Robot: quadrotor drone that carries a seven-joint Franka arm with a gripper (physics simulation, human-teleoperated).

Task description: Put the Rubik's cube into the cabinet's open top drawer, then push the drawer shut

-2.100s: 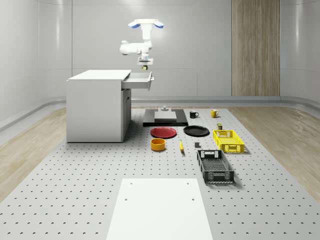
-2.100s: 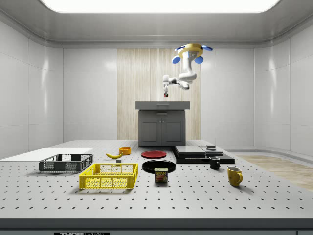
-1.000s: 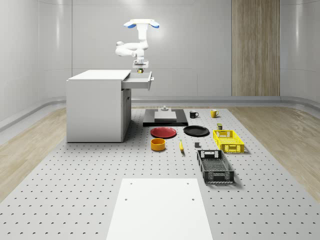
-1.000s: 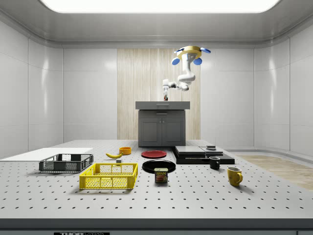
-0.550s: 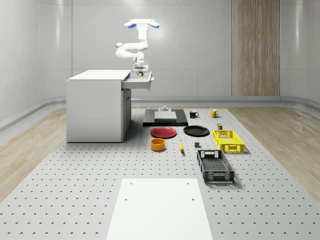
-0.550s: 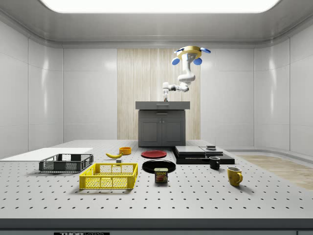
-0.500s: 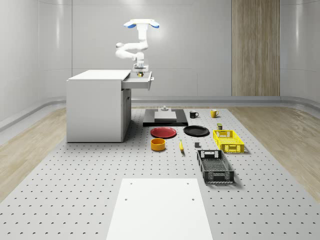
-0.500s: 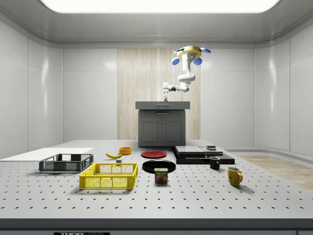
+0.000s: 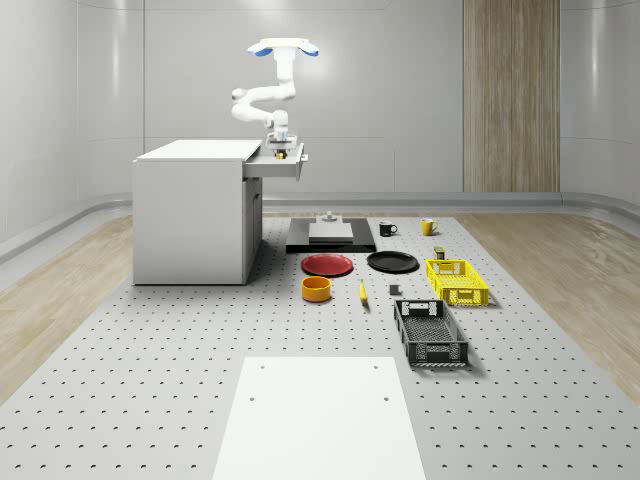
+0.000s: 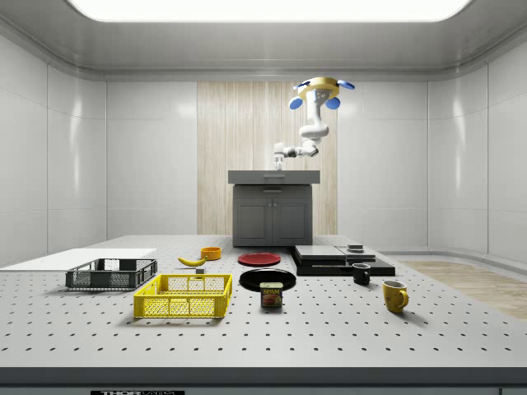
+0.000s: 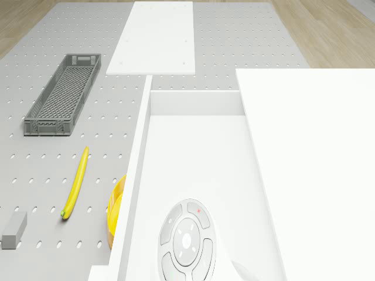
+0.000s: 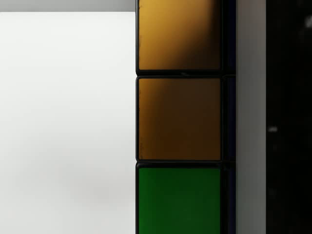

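The gripper (image 9: 278, 148) holds the Rubik's cube (image 12: 179, 117), with glossy orange and green square tiles, low inside the open top drawer (image 11: 199, 170), a smooth white box. The drone (image 9: 284, 48) hovers above the drawer of the white cabinet (image 9: 190, 215).

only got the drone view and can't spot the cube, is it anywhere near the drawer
Observer: The wrist view has the Rubik's cube right up against the camera, with orange and green squares facing it.
Operator: how low is the gripper
Observer: In the whole-scene view the gripper is down at the open top drawer, about at its rim.
Operator: and the drone
Observer: The drone hovers well above that drawer, with the arm bent down to it.
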